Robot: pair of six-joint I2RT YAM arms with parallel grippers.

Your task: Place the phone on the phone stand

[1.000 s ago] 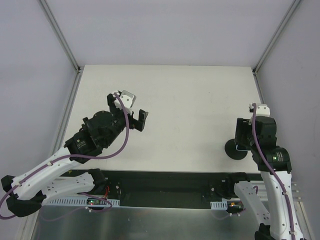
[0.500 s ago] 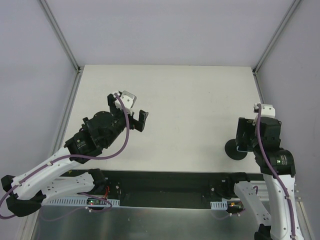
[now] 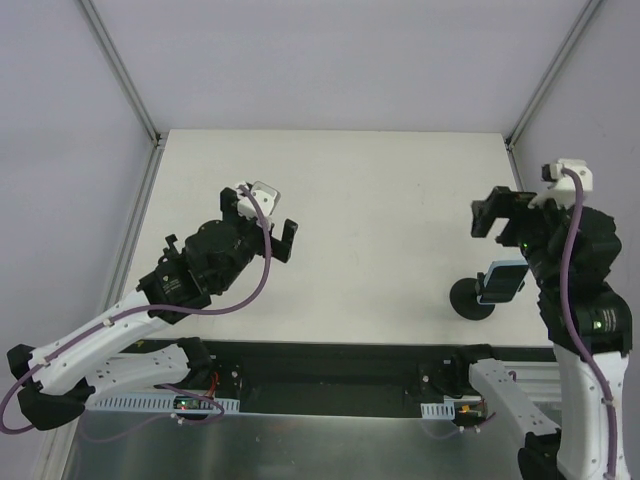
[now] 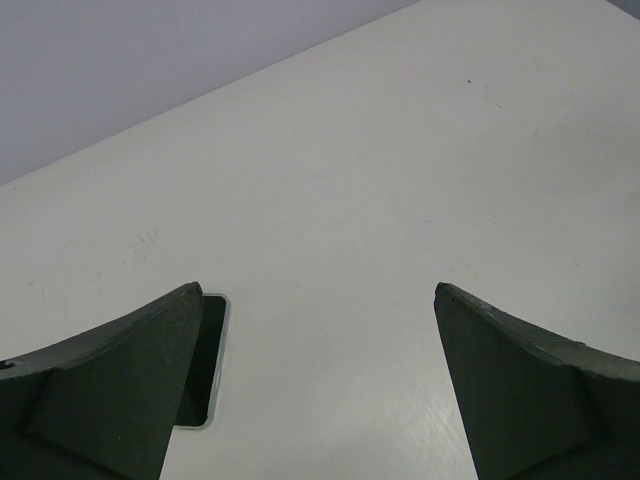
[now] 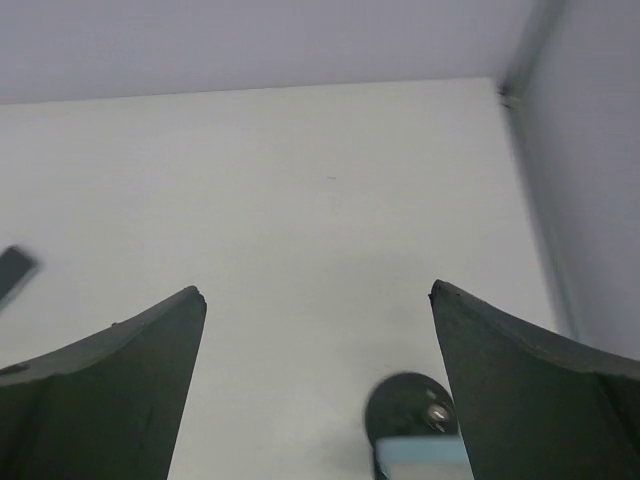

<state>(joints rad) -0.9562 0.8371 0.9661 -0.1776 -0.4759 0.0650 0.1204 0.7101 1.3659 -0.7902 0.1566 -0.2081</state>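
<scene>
The phone (image 4: pixel 205 360), with a black screen and a thin silver rim, lies flat on the table in the left wrist view, half hidden behind my left finger. In the top view it is hidden under the left gripper (image 3: pixel 262 228). That gripper (image 4: pixel 315 290) is open and empty, hovering over it. The black phone stand (image 3: pixel 468 298) stands at the table's near right, and its disc base also shows in the right wrist view (image 5: pixel 410 405). My right gripper (image 3: pixel 497 212) is open and empty (image 5: pixel 318 290), raised above and behind the stand.
A light-blue-cased phone (image 3: pixel 502 281) rests on the stand's cradle, and its top edge shows in the right wrist view (image 5: pixel 425 462). Grey walls with metal corner posts (image 3: pixel 530 95) enclose the white table (image 3: pixel 380 200).
My right gripper has risen up and away from the stand, uncovering the light-blue-cased phone on it. My left gripper has shifted only slightly.
</scene>
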